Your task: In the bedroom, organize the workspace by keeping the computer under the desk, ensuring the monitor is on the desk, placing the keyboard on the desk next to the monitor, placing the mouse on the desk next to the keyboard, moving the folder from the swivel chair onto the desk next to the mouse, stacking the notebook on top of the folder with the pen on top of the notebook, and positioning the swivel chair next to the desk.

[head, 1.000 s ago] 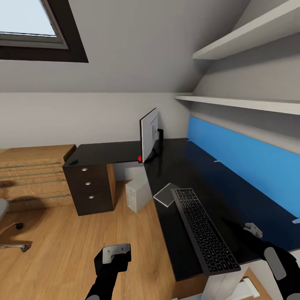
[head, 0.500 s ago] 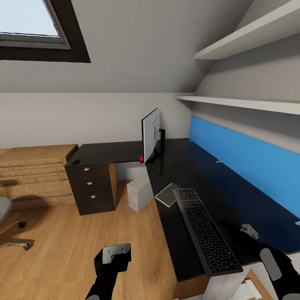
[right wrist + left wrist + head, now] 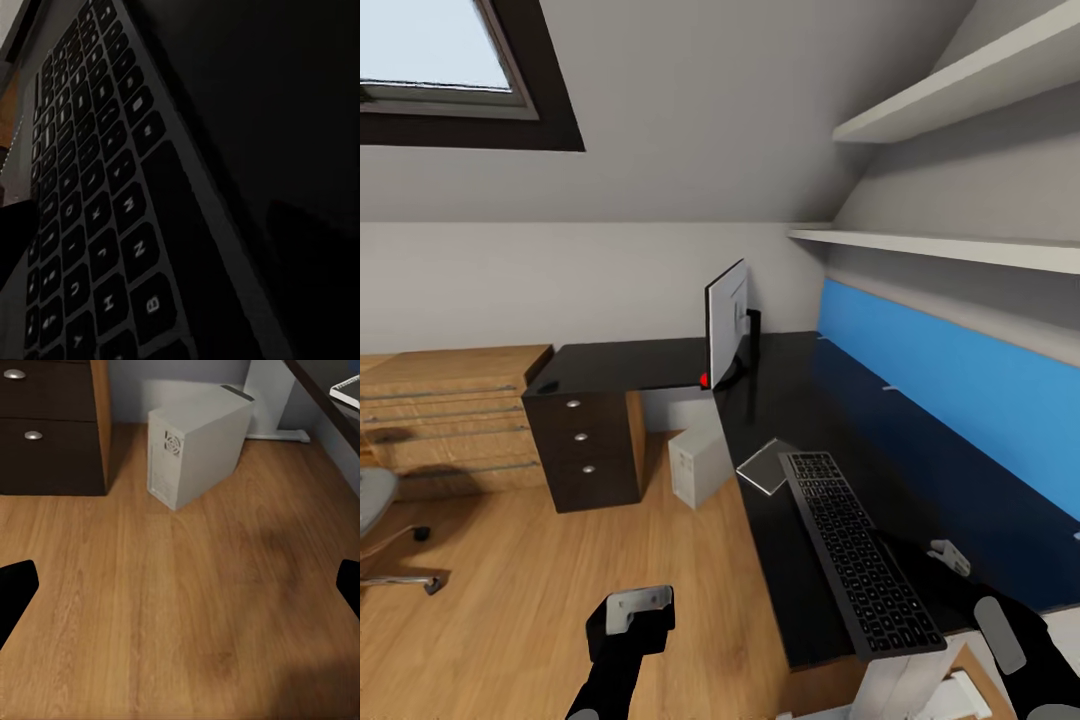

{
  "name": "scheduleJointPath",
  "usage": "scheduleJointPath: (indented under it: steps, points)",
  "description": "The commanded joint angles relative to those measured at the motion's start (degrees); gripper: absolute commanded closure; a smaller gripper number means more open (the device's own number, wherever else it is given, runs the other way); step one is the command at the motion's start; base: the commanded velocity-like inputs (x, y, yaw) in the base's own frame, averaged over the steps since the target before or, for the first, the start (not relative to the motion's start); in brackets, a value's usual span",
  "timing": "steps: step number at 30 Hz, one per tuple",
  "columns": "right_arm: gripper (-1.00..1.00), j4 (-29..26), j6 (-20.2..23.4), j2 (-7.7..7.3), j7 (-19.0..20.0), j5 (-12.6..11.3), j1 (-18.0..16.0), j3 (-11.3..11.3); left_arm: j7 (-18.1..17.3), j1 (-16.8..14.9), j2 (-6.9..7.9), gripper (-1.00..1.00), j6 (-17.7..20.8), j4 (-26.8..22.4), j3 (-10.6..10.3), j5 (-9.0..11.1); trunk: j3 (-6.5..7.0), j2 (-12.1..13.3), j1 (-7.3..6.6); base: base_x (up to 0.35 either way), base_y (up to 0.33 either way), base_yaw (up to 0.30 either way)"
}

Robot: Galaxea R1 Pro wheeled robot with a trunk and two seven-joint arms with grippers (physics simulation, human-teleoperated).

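we see keyboard lying lengthwise on black tabletop, near front edge. monitor upright at far corner. computer on floor under tabletop. swivel chair well apart. our left fingers spread apart over floor. right gripper just beside keyboard; its fingers, cannot tell.

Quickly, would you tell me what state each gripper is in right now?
Left gripper: open, holding nothing, hanging over the wooden floor.
Right gripper: cannot tell; it sits low over the desk beside the keyboard.
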Motion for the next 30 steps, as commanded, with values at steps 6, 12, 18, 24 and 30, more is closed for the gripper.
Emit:
scheduleJointPath:
  steps: [6, 12, 18, 24, 30]
  points:
    - [-1.00, 0.0, 0.5, 0.04, 0.1, 0.1, 0.0, -0.2, 0.3, 0.0, -0.04, -1.00, 0.2, -0.1, -0.1, 0.3, -0.05, 0.0, -0.01, -0.107, 0.034, 0.001]
    - [-1.00, 0.0, 0.5, 0.04, 0.1, 0.1, 0.0, -0.2, 0.3, 0.0, -0.06, -1.00, 0.2, -0.1, -0.1, 0.3, -0.05, 0.0, -0.01, -0.048, 0.019, 0.000]
    - [-1.00, 0.0, 0.5, 0.04, 0.1, 0.1, 0.0, -0.2, 0.3, 0.0, -0.06, -1.00, 0.2, -0.1, -0.1, 0.3, -0.05, 0.0, -0.01, -0.066, 0.034, 0.000]
    - [-1.00, 0.0, 0.5, 0.04, 0.1, 0.1, 0.0, -0.2, 0.3, 0.0, -0.06, -1.00, 0.2, 0.0, -0.1, 0.3, -0.05, 0.0, -0.01, -0.098, 0.084, 0.000]
    - [-1.00, 0.0, 0.5, 0.04, 0.2, 0.1, 0.0, -0.2, 0.3, 0.0, -0.10, -1.00, 0.3, 0.0, -0.1, 0.3, -0.05, 0.0, -0.01, -0.106, 0.096, 0.000]
